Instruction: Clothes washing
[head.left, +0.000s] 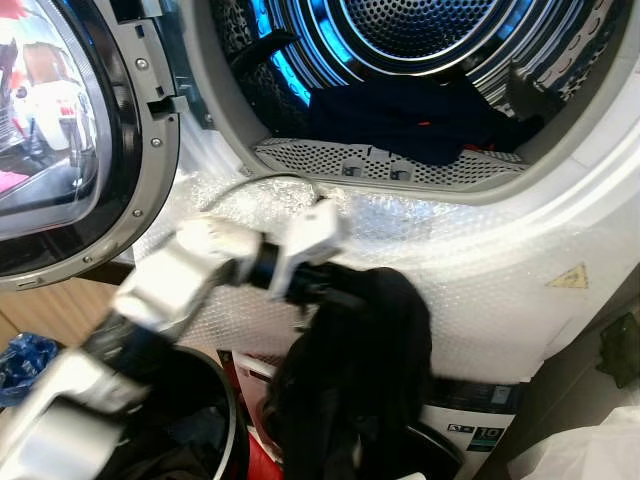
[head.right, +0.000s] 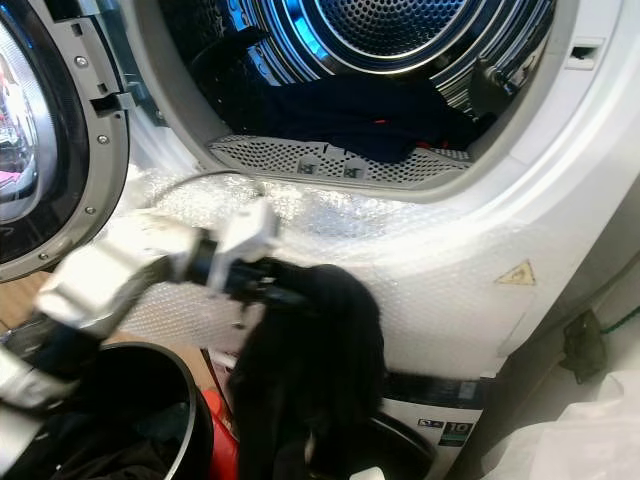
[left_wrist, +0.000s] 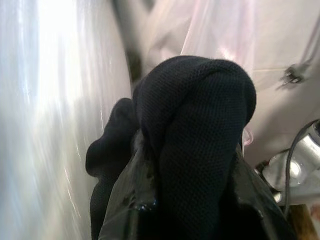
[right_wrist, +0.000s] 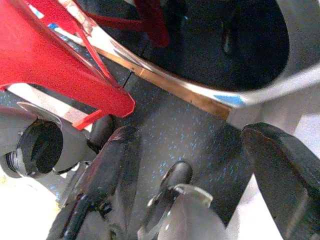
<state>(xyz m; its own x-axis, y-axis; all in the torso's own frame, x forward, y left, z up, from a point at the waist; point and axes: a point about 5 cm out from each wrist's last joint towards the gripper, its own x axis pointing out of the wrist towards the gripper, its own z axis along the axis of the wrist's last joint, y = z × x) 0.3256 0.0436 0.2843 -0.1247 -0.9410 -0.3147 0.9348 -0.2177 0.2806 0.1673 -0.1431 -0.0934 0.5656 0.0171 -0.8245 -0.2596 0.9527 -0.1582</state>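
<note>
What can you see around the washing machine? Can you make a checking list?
Surface: washing machine front wrapped in bubble wrap, door open.
Job's things: black garment hanging below the opening; dark clothes lying in the drum.
Clutter: black bin with dark cloth inside; something red beside it.
Grippers: left gripper shut on the black garment; right gripper open, pointing at speckled floor.
Cables: thin grey cable looping at the left wrist.
Surroundings: white plastic sheeting at lower right.

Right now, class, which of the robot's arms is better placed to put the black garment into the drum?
Left: its claw already holds the black knitted garment just below the open white washing machine's drum opening. The right claw hangs low, open, near the floor.
</note>
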